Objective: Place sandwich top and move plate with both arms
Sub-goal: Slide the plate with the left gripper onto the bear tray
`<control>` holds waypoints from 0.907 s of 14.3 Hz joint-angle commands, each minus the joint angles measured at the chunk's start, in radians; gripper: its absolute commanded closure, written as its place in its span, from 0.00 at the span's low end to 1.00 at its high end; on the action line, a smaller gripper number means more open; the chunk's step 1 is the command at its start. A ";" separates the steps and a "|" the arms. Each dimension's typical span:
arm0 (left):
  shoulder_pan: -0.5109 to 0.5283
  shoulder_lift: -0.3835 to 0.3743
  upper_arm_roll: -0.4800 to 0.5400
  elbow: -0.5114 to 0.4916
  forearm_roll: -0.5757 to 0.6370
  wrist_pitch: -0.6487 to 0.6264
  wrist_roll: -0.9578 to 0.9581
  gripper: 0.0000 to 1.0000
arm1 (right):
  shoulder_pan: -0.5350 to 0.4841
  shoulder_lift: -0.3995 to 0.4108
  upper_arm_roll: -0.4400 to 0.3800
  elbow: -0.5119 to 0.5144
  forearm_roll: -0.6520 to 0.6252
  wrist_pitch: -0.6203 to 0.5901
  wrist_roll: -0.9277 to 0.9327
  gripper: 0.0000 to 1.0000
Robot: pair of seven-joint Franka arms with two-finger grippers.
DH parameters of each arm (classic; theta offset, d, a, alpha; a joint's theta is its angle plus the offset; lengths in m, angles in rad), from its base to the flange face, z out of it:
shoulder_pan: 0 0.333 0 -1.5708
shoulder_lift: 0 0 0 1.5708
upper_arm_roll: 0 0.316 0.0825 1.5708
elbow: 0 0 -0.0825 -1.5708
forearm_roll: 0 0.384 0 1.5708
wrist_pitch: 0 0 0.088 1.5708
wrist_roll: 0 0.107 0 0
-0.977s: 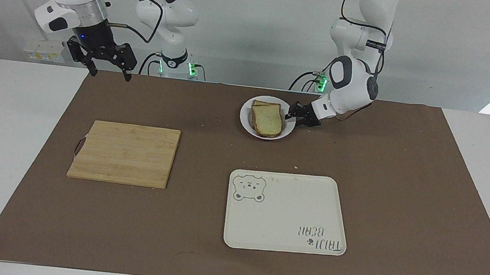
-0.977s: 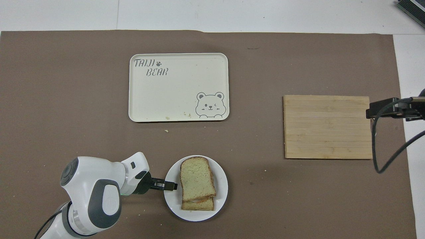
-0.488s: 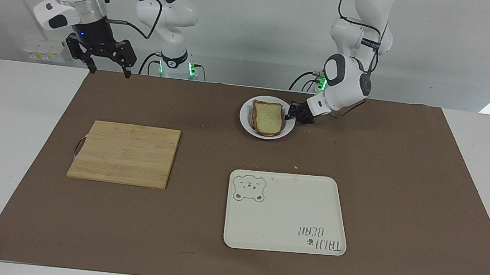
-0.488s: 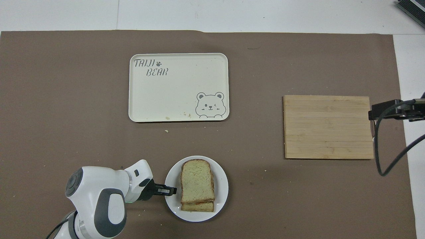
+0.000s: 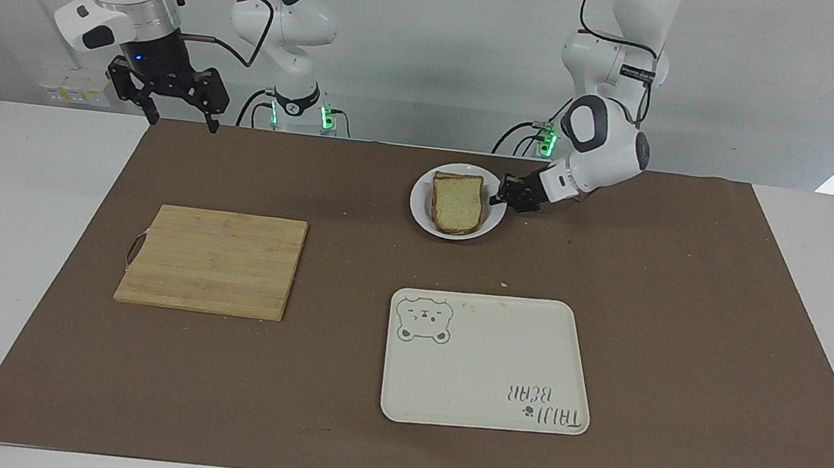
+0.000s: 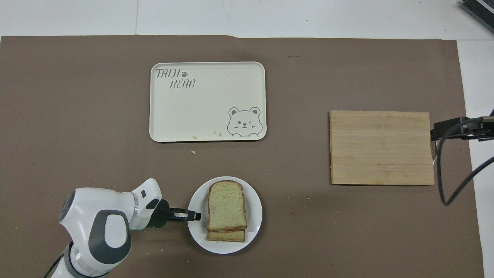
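Plate, on worktop near robots: rigid, light, slick glaze; thin rim only hold. Sandwich top lying on stack: soft, loose, may slide if tilted. Left gripper jaws clenched on plate rim. Right gripper released, raised, waiting.

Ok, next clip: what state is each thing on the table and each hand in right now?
Top slice: lying on the sandwich, on the plate.
Plate: flat on the mat, rim pinched by the left hand.
Left hand: shut on the plate's rim.
Right hand: open, raised, waiting.
Tray: nothing on it.
Cutting board: nothing on it.
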 commanded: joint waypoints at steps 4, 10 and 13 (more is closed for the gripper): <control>0.184 0.045 0.002 0.082 -0.101 -0.163 0.142 1.00 | -0.009 -0.010 0.004 -0.013 -0.020 0.005 -0.032 0.00; 0.198 0.199 0.008 0.331 -0.178 -0.152 0.164 1.00 | -0.010 -0.010 0.002 -0.013 -0.020 0.005 -0.032 0.00; 0.229 0.271 0.010 0.460 -0.160 -0.167 0.144 1.00 | -0.010 -0.010 0.002 -0.013 -0.018 0.005 -0.032 0.00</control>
